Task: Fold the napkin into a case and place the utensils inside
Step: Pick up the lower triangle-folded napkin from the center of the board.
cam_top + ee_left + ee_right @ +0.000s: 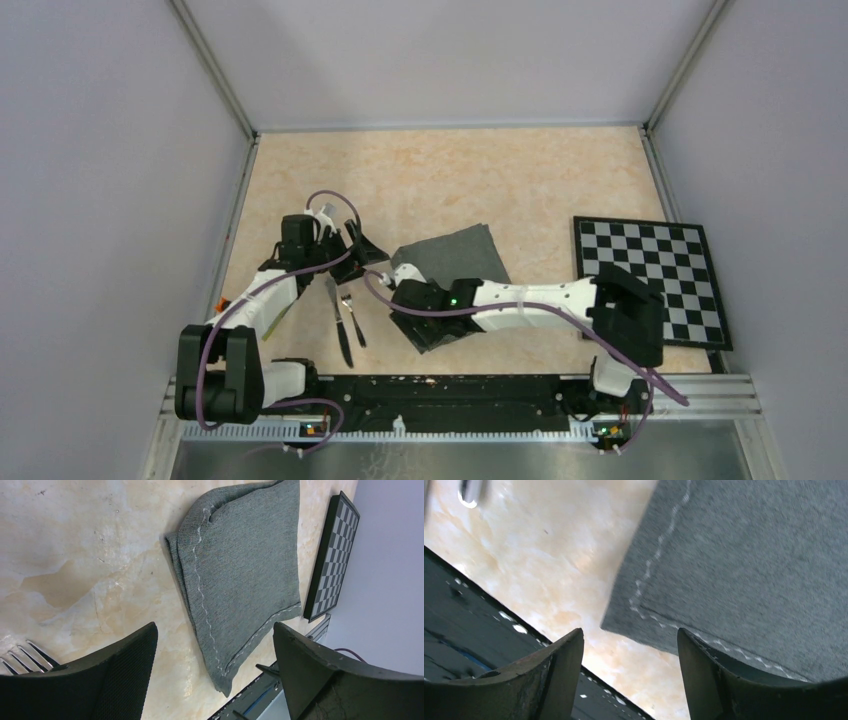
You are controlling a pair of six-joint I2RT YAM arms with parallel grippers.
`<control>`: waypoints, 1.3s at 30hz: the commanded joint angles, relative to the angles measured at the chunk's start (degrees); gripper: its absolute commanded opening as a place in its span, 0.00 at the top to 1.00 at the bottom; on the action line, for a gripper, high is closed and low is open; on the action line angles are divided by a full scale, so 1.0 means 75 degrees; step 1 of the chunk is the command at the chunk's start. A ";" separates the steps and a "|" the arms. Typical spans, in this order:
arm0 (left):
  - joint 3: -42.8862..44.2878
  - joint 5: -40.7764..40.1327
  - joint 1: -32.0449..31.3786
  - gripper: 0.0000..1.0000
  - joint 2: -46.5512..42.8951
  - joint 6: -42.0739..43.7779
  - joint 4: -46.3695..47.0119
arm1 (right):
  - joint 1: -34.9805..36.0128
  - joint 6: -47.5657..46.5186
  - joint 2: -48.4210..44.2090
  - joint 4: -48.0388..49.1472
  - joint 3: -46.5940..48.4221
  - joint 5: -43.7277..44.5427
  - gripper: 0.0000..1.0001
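Note:
The dark grey napkin (455, 255) lies folded double on the table, with its stitched hem clear in the left wrist view (245, 560). The silver knife (338, 318) and fork (353, 320) lie side by side to its left. Fork tines show in the left wrist view (22, 655). My left gripper (360, 250) is open and empty, above the table just left of the napkin (215, 630). My right gripper (402, 300) is open and empty, low over the napkin's near corner (630, 632). The cloth (749, 555) fills the upper right of the right wrist view.
A black-and-white checkered board (650, 278) lies right of the napkin and also shows in the left wrist view (332, 560). The black base rail (450, 392) runs along the near edge and shows in the right wrist view (459, 645). Grey walls enclose the table.

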 commanded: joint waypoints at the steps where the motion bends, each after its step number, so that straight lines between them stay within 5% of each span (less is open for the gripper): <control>1: 0.0155 -0.0043 0.0049 0.11 -0.0041 0.0198 0.0229 | 0.0317 0.0651 0.0928 -0.1304 0.1338 0.0405 0.34; 9: 0.0054 -0.0223 0.0066 0.10 0.0106 0.0461 0.0237 | 0.0347 0.1057 0.1817 -0.1763 0.2049 0.0293 0.59; 23: -0.0105 -0.0143 0.0151 0.10 0.0198 0.0524 0.0436 | 0.0347 0.1093 0.2513 -0.1200 0.1535 0.0273 0.52; 34: -0.0306 -0.0256 0.0165 0.08 0.0300 0.0343 0.0606 | 0.0418 0.1021 0.2580 -0.1138 0.1130 0.1983 1.00; 39: -0.0397 0.0073 0.0164 0.06 0.0481 0.0043 0.0843 | 0.0412 0.0734 0.1032 -0.0133 0.0511 0.1911 1.00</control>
